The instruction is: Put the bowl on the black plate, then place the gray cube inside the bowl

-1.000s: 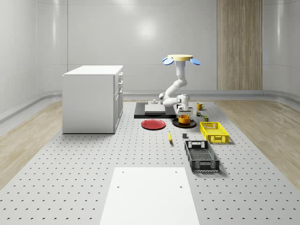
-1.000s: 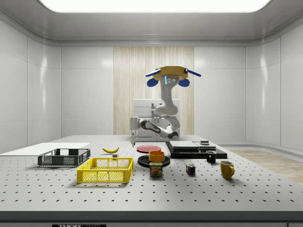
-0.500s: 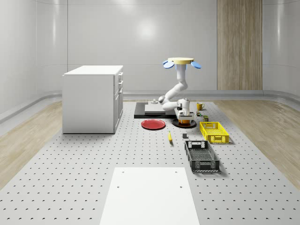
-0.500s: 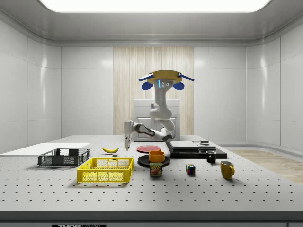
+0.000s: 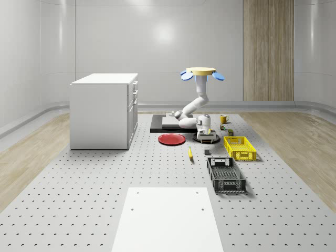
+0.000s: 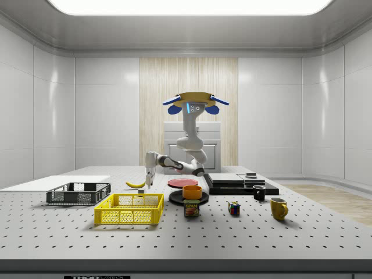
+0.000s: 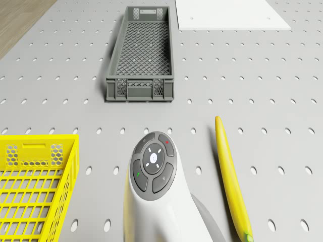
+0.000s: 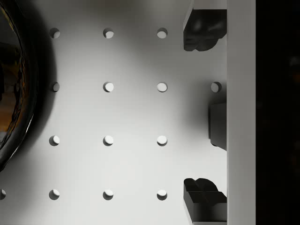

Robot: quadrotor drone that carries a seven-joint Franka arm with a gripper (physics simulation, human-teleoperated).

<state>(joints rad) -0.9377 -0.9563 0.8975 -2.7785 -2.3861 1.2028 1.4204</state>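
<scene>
Down low over the bench, fingers spread wide and holding nothing, pointing straight down. Near the two tips, apart from both: the gray cube, resting on the bench. Just beside, the black plate with the orange bowl already sitting on it. Close by, a banana and a yellow crate. Above, hovering over the bench near the plate, the drone.

A simulated lab: perforated bench floor, bare white wall panels, white cabinet.
</scene>
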